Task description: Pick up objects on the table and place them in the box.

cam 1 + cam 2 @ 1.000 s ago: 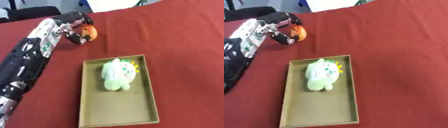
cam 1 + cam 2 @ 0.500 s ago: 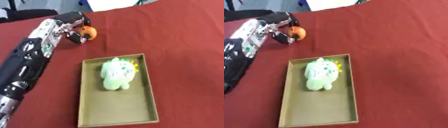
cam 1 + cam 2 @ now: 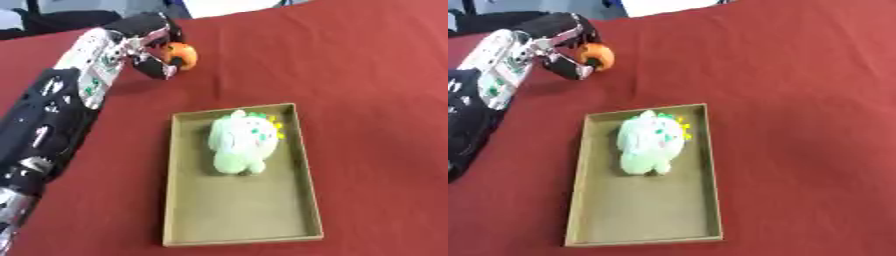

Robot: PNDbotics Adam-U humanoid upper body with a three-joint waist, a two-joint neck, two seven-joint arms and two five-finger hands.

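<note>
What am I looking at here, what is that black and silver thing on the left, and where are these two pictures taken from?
Both pictures come from a camera pair in a robot's head, looking down at a table with a red cloth; they show the same moment from its left and right eye. The black and silver thing is the robot's left arm, reaching to the far left of the table. Its left hand has its fingers curled round a small orange ball. The right hand is not in either picture. Nearer the camera lies a shallow brown box, like a tray. Inside it, toward the far end, lies a pale green soft toy with yellow bits on one side. The rest of the box is bare.
</note>
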